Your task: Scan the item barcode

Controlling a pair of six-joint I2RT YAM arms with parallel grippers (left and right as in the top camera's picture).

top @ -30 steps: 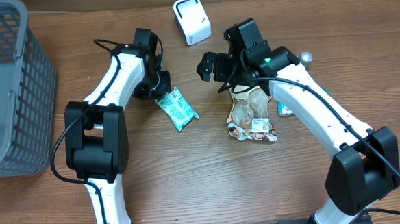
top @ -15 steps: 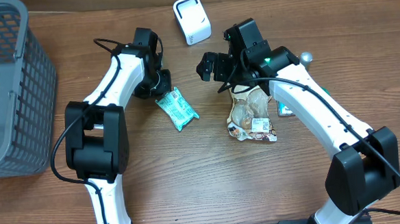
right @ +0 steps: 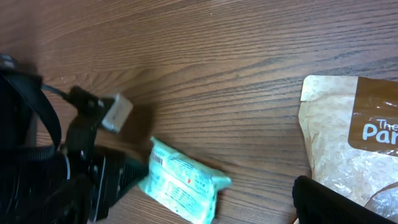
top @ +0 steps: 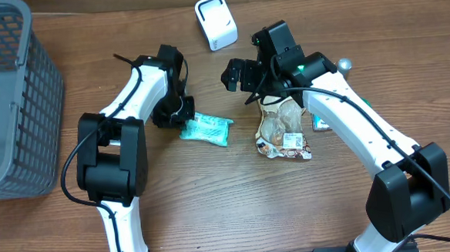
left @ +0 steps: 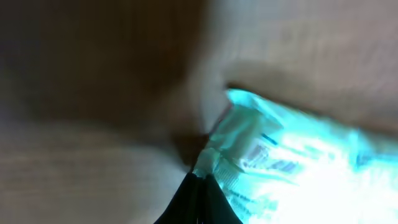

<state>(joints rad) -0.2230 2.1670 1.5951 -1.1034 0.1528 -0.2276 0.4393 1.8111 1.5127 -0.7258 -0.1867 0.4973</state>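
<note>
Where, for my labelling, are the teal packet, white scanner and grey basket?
teal packet (top: 207, 129): overhead view, wrapper middle.
white scanner (top: 216, 22): overhead view, front face.
grey basket (top: 39, 91): overhead view, right wall.

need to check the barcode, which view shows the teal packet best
The right wrist view: the teal packet is sharp and fairly large there, with barcode stripes visible at its left end. The overhead view shows the packet whole but small. The left wrist view is very close to it but badly blurred.
</note>
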